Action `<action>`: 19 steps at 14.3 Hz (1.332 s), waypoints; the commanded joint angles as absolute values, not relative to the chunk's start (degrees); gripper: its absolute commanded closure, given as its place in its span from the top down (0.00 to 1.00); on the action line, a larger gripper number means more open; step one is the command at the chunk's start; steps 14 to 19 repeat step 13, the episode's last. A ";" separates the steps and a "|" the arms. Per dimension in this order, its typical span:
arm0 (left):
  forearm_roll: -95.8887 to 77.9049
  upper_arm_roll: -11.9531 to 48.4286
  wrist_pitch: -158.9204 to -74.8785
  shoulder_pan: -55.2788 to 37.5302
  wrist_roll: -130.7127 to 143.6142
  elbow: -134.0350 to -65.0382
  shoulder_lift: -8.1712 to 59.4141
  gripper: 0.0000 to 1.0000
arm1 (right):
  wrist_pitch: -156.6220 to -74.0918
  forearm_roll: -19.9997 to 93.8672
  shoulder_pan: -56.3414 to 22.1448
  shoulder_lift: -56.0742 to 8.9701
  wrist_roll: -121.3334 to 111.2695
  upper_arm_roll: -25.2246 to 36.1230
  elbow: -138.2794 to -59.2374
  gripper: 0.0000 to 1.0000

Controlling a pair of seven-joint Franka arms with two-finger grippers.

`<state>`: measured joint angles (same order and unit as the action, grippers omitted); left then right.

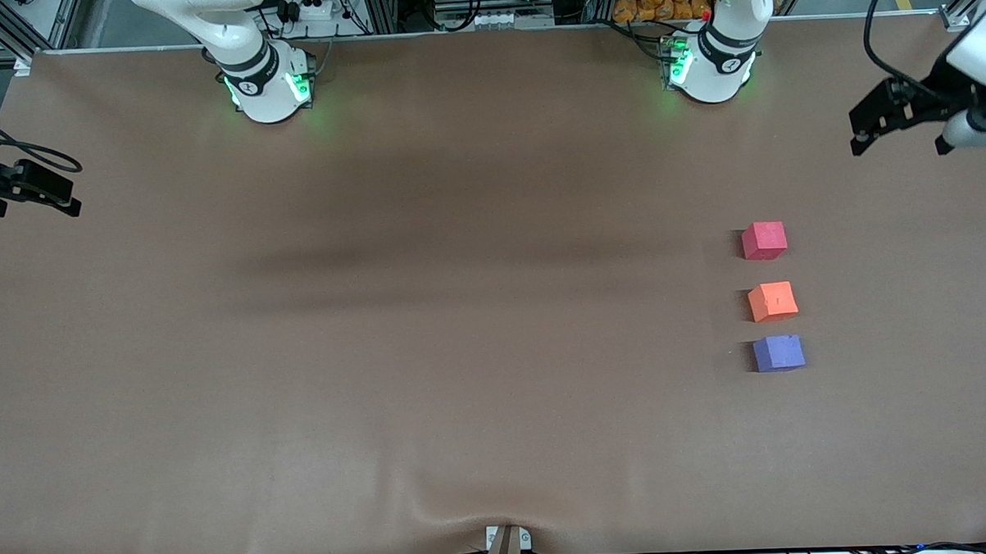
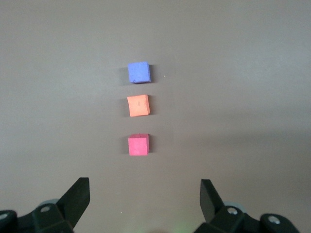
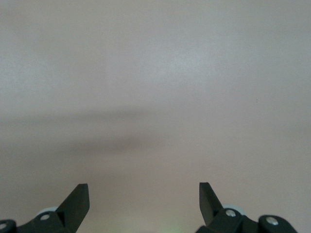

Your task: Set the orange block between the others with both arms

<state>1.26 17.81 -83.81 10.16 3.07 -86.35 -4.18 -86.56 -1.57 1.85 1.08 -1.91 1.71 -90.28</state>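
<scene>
Three small foam cubes lie in a short row on the brown table, toward the left arm's end. The orange block (image 1: pixel 772 301) (image 2: pixel 138 105) sits in the middle. The pinkish-red cube (image 1: pixel 763 240) (image 2: pixel 138 144) is farther from the front camera and the purple-blue cube (image 1: pixel 779 353) (image 2: pixel 139 72) nearer to it. A small gap separates each pair. My left gripper (image 1: pixel 898 132) (image 2: pixel 145 187) hangs open and empty over the table's end, apart from the cubes. My right gripper (image 1: pixel 35 199) (image 3: pixel 144 190) is open and empty over bare table at the right arm's end.
The brown table mat (image 1: pixel 461 311) has a wrinkle at its edge nearest the front camera, by a clamp (image 1: pixel 506 543). The two green-lit arm bases (image 1: pixel 269 88) (image 1: pixel 711 68) stand along the edge farthest from the front camera. Cables and equipment lie past that edge.
</scene>
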 commanded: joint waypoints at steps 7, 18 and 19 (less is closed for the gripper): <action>-1.05 -0.53 -82.44 -5.80 3.87 -97.10 -10.53 1.00 | -85.61 -1.85 2.20 1.76 -1.58 1.41 -90.09 1.00; 0.08 -1.67 -82.53 -6.24 3.51 -93.52 -8.62 1.00 | -85.61 -1.85 2.20 1.76 -1.58 1.32 -90.17 1.00; 0.08 -1.67 -82.53 -6.24 3.51 -93.52 -8.62 1.00 | -85.61 -1.85 2.20 1.76 -1.58 1.32 -90.17 1.00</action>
